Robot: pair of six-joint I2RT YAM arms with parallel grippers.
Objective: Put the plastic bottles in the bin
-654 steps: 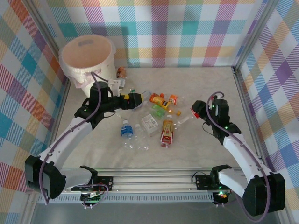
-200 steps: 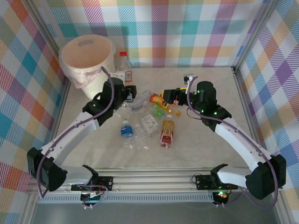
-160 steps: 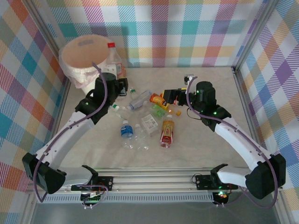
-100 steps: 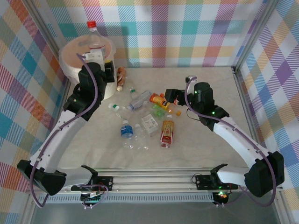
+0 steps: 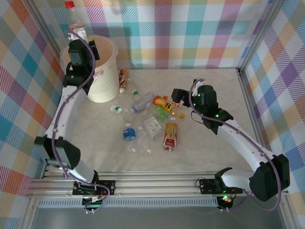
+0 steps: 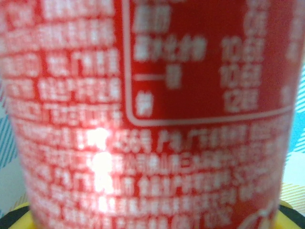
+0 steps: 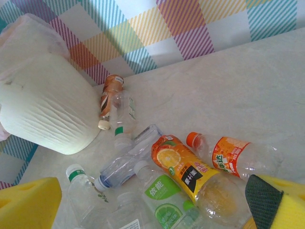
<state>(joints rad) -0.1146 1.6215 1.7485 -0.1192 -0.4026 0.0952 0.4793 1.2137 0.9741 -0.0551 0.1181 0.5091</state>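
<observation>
My left gripper (image 5: 77, 36) is raised high by the far left rim of the bin (image 5: 101, 85), shut on a clear bottle with a red cap (image 5: 73, 16). That bottle's red label (image 6: 152, 119) covers the left wrist view and hides the fingers. The bin is a cream bucket (image 7: 43, 109) with a bag liner. My right gripper (image 5: 177, 96) hangs open over the heap of plastic bottles, nothing between its yellow fingers (image 7: 28, 202). Below it lie an orange juice bottle (image 7: 183, 169), a green-label bottle (image 7: 164, 193) and an orange-label bottle (image 7: 228, 160).
Nearer the arms, a blue-label bottle (image 5: 129, 132), a white-label one (image 5: 152, 125) and an orange-red one (image 5: 170, 135) lie on the table. A brown bottle (image 5: 123, 76) rests against the bin's foot. Plaid walls close in the back and both sides.
My left arm has lifted the red-capped bottle higher, above the bin's rim. The right gripper has opened wide and moved up over the heap.
</observation>
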